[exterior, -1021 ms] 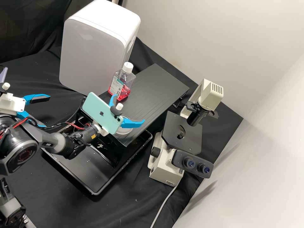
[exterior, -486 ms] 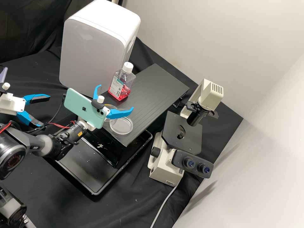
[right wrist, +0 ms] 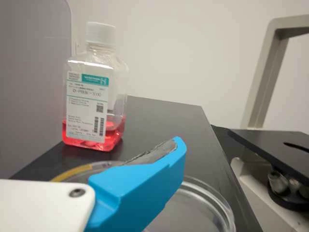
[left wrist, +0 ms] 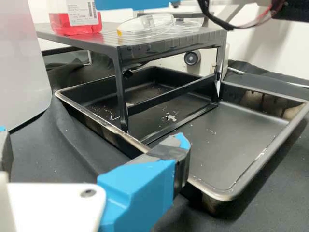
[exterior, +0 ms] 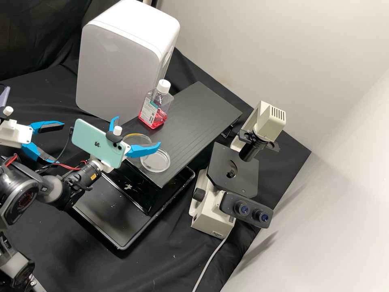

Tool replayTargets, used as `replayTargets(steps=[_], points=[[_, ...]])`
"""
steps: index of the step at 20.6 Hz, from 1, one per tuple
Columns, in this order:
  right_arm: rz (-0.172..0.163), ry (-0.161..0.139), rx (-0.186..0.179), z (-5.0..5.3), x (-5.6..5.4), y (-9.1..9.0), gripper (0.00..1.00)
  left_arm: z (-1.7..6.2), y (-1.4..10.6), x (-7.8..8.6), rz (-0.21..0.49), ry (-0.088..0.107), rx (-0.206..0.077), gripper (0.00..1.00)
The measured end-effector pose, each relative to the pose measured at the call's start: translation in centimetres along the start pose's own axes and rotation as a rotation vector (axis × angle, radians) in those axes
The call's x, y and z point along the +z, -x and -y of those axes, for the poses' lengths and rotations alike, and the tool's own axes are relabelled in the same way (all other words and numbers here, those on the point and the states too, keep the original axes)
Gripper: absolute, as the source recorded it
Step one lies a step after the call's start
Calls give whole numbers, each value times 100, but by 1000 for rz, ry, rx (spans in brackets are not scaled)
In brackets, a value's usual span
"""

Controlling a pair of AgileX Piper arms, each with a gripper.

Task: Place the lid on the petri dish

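Two round clear pieces lie side by side on the black rack (exterior: 194, 109). One is a yellow-rimmed lid. The other is a plain clear petri dish, nearer the rack's front corner. My right gripper (exterior: 137, 132) hovers open just above the yellow-rimmed lid and holds nothing; one of its blue fingers (right wrist: 145, 179) reaches over both pieces. My left gripper (exterior: 56, 141) (left wrist: 91, 137) stands open and empty at the far left, low beside the tray. From there both pieces (left wrist: 147, 25) show on the rack top.
A bottle of red liquid (exterior: 154, 106) (right wrist: 94, 111) stands on the rack behind the dishes. The rack stands in a black tray (exterior: 121, 239) (left wrist: 251, 169). A white box (exterior: 121, 56) is behind, a microscope (exterior: 235, 182) to the right.
The right gripper has drawn back to the left from over the rack's front corner, uncovering the clear dish there. The left gripper has stayed put.
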Motion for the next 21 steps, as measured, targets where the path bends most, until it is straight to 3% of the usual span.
replayTargets(steps=[5, 8, 14, 18, 21], points=[[18, 10, -19, 50, 53, 94, 100, 7, 0, 5, -4, 2, -2, 100], [19, 21, -11, 40, 52, 94, 100, 7, 0, 5, -6, 4, -1, 100], [35, 8, 13, 27, 57, 95, 100, 7, 0, 5, -6, 4, -1, 100], [45, 9, 2, 56, 81, 87, 100, 7, 0, 5, -6, 4, -1, 100], [74, 12, -21, 122, 144, 70, 100, 7, 0, 5, -6, 4, -1, 100]])
